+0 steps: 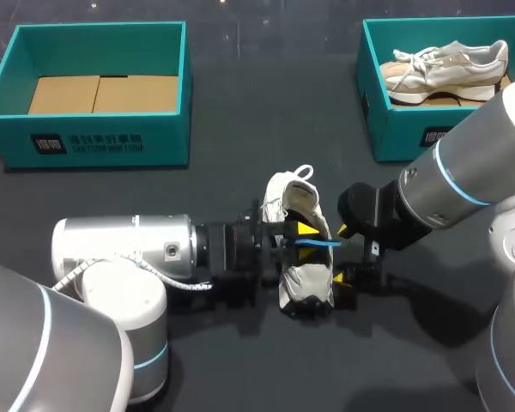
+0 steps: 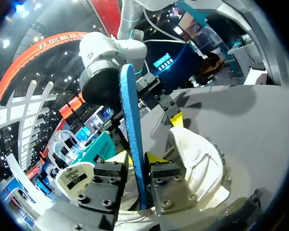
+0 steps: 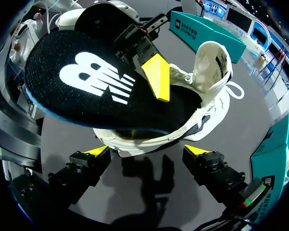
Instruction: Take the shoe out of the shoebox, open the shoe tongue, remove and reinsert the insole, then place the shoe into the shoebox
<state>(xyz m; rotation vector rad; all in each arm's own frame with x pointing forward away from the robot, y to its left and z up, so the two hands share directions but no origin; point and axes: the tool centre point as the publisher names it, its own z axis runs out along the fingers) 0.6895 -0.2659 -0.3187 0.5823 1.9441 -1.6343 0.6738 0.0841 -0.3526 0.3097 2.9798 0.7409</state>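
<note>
Two jobs, I judge, for the white shoe [image 1: 307, 287] on the worktop [image 1: 326, 369]: left gripper [image 2: 140, 158] at 9 o'clock, pinching the insole [image 2: 130, 106], should hold it square to the opening, and the spread right gripper [image 3: 148, 150] at 3 o'clock should brace.

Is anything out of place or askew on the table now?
Only the insole: it sticks partly out of the shoe, pinched in the left gripper. This seems intended, not a fault. Nothing looks damaged or spilled.
</note>
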